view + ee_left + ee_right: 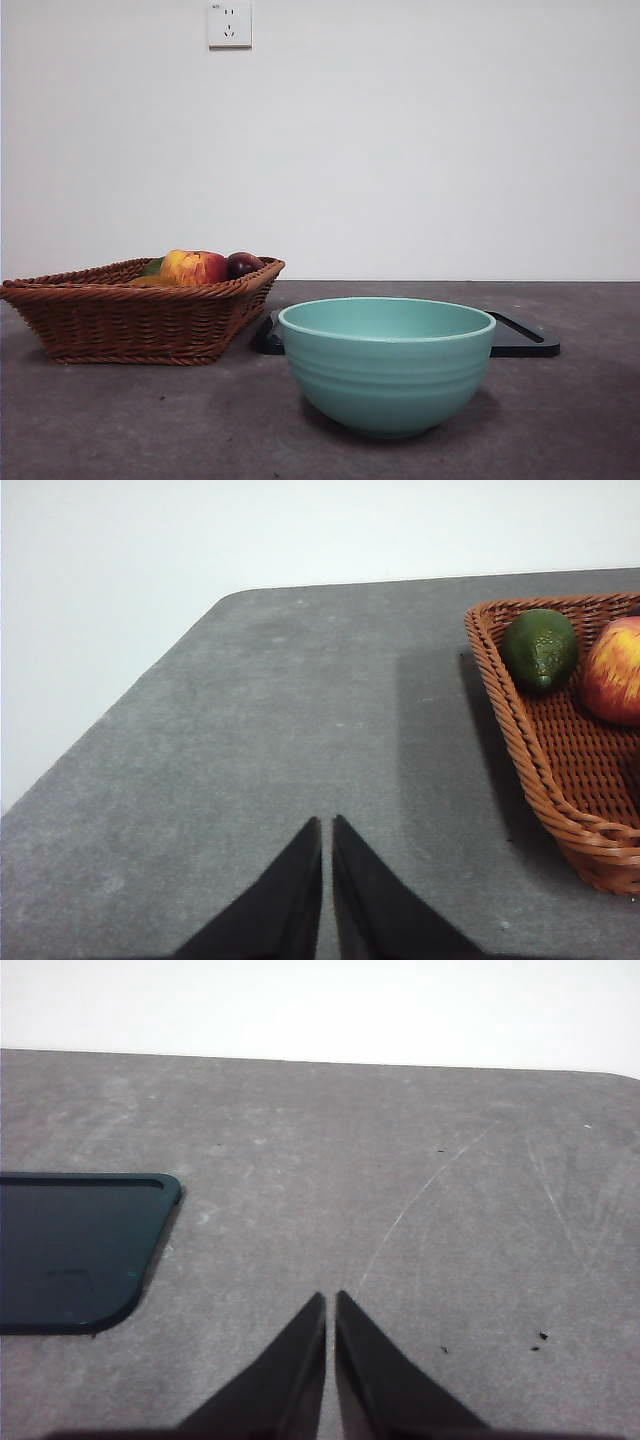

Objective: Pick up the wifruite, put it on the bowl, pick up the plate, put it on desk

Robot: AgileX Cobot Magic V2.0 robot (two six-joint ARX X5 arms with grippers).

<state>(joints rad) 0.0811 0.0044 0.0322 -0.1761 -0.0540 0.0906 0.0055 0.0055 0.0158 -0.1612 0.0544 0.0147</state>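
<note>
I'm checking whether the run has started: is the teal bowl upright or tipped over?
Upright. The bowl sits on its base on the desk, rim level and opening upward; the low front view does not show its contents.

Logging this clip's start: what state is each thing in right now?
Bowl: upright on the desk, nothing showing above its rim.
Basket: on the desk, holding fruit.
Apple: in the basket.
Purple fruit: in the basket.
Green fruit: in the basket.
Black tray: flat on the desk, bare where visible.
Left hand: shut, holding nothing.
Right hand: shut, holding nothing.
</note>
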